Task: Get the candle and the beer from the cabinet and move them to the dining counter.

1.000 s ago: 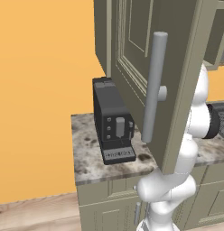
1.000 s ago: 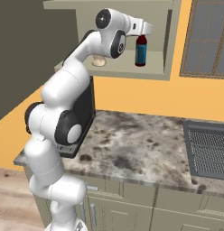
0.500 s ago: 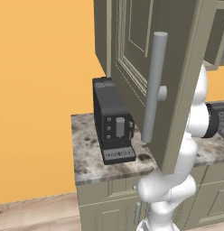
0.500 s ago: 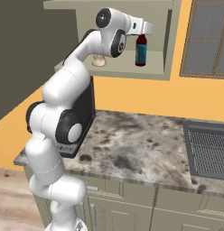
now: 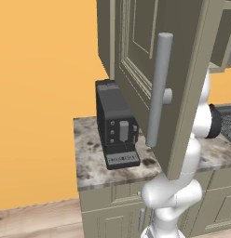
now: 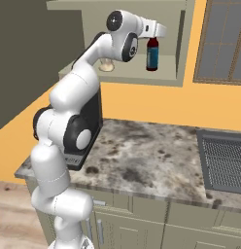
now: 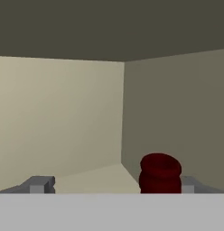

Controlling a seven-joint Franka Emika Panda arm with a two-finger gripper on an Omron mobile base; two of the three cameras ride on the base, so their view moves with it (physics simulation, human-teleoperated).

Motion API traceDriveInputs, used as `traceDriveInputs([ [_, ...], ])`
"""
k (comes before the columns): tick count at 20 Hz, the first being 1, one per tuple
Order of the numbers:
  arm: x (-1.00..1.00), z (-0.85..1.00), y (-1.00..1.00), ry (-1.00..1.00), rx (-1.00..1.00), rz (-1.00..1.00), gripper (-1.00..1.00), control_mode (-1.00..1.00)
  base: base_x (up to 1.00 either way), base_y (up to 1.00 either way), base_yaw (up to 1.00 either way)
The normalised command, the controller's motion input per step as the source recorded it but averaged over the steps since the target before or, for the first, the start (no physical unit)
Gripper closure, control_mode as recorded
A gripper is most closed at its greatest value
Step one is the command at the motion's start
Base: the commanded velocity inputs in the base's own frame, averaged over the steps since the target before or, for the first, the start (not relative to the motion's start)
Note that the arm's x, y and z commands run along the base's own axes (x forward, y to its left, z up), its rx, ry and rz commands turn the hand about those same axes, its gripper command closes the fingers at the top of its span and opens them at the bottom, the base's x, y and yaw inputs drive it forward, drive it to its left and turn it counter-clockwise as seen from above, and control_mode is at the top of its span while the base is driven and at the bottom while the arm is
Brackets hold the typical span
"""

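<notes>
Only my arm has moved: spread end effector [image 7: 111, 185] flanks the beer [image 7: 160, 173]; right base view adds the candle [image 6: 107, 65].

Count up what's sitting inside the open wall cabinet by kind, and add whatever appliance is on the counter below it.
Beer bottles: 1, the beer on the shelf of the cabinet
Candles: 1, the candle on the same shelf, partly behind the arm
Coffee machines: 1, the coffee machine on the counter
Total: 3
</notes>
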Motion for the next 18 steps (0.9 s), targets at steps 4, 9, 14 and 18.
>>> traceDriveInputs([
  [4, 0.13, 0.0, -0.07, 0.0, 0.0, 0.0, -1.0, -1.0, 0.0, 0.0, 0.0],
  [9, 0.0, 0.0, 0.0, 0.0, 0.0, 0.0, -1.0, -1.0, 0.0, 0.0, 0.0],
  [14, 0.0, 0.0, 0.0, 0.0, 0.0, 0.0, -1.0, -1.0, 0.0, 0.0, 0.0],
  [18, 0.03, 0.0, -0.09, 0.0, 0.0, 0.0, 1.0, -1.0, 0.0, 0.0, 0.0],
])
